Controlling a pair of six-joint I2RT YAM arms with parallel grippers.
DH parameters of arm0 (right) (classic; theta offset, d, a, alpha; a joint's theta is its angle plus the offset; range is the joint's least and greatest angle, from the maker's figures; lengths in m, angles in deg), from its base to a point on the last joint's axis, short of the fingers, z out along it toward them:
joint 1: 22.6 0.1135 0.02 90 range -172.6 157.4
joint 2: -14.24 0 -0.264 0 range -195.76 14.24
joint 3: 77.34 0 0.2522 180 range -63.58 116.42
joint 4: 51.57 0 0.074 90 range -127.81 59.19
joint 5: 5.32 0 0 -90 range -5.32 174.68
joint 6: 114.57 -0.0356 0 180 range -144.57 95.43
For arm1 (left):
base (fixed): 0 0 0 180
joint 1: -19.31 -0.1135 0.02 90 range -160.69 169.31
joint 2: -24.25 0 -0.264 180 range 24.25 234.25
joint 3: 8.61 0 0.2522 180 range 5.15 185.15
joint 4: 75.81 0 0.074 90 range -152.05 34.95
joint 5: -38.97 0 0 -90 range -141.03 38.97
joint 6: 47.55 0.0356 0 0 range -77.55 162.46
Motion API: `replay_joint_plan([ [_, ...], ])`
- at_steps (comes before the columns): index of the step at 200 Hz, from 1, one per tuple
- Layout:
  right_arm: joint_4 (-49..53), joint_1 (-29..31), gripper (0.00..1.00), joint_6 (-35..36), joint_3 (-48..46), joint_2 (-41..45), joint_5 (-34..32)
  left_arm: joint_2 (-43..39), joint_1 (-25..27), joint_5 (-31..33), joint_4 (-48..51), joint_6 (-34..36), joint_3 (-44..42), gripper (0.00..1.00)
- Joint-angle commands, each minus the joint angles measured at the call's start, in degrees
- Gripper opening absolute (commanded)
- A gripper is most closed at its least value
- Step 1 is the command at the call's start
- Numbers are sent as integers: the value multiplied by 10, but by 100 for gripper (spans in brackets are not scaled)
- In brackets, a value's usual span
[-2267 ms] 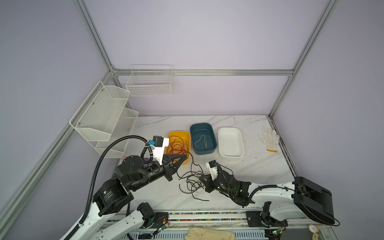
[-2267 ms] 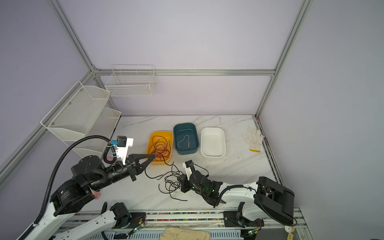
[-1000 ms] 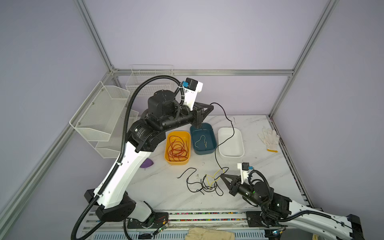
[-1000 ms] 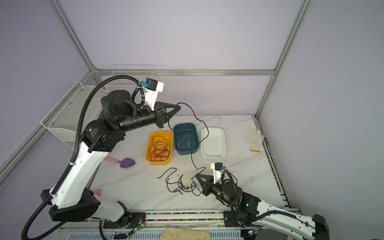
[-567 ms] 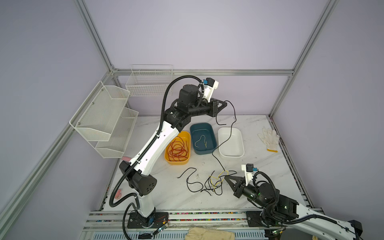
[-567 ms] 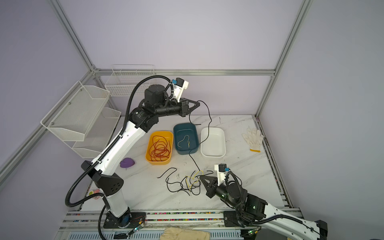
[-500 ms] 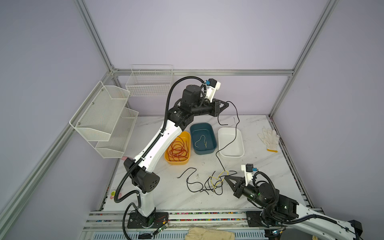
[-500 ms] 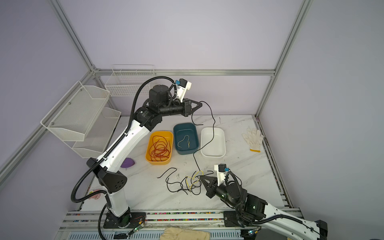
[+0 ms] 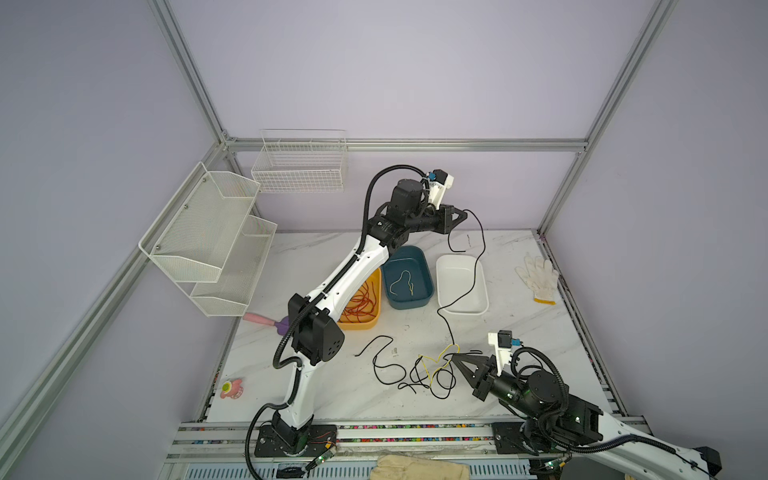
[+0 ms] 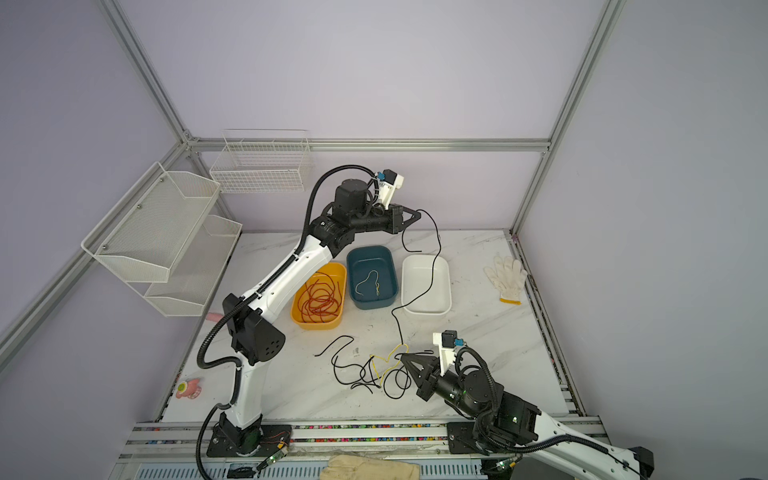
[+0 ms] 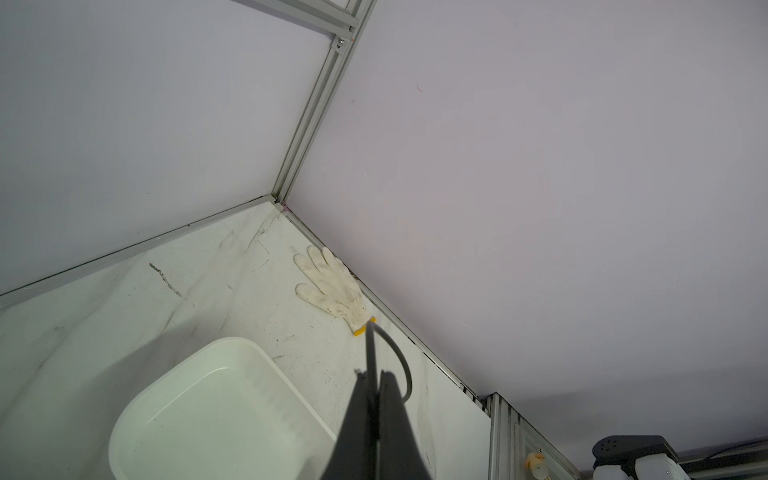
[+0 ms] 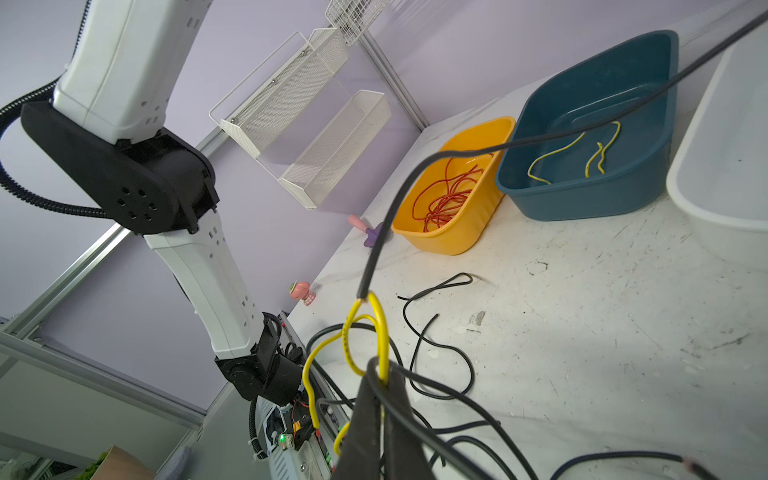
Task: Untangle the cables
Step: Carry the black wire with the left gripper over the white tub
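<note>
Your arms: white moulded link shells [image 9: 353, 274], black joint housings [image 9: 320, 336] drilled with round holes. A black ribbed hose [image 9: 368, 199] runs behind the left gripper [image 9: 462, 213]; white camera bracket [image 9: 441, 187] with blue plug sits above its black tapered fingers [image 11: 359, 432].

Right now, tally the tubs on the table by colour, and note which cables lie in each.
Orange tub: 1, holding red cables
Teal tub: 1, holding a yellow cable
White tub: 1, no cable lying in it
Total: 3 tubs
</note>
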Motion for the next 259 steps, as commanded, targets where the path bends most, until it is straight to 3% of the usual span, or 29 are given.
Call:
replay_joint_plan([
  [1, -31, 2, 0, 5, -12, -11, 32, 15, -7, 7, -40, -18, 95, 0],
  [67, -68, 2, 0, -33, -17, -90, 57, -4, -21, 25, -112, -44, 108, 0],
  [95, -48, 2, 0, -69, -21, -107, 8, -24, -20, 33, -117, -40, 118, 0],
  [145, -91, 2, 0, -123, -25, -219, -51, -75, -8, 16, -138, -60, 111, 0],
  [189, -154, 2, 0, -149, -25, -299, -63, -102, 30, 20, -136, -42, 94, 0],
  [238, -128, 2, 0, -111, -30, -196, -52, -60, 29, 21, -118, -45, 123, 0],
  [259, -126, 2, 0, -83, -38, -153, -15, -39, 27, 26, -119, -45, 131, 0],
])
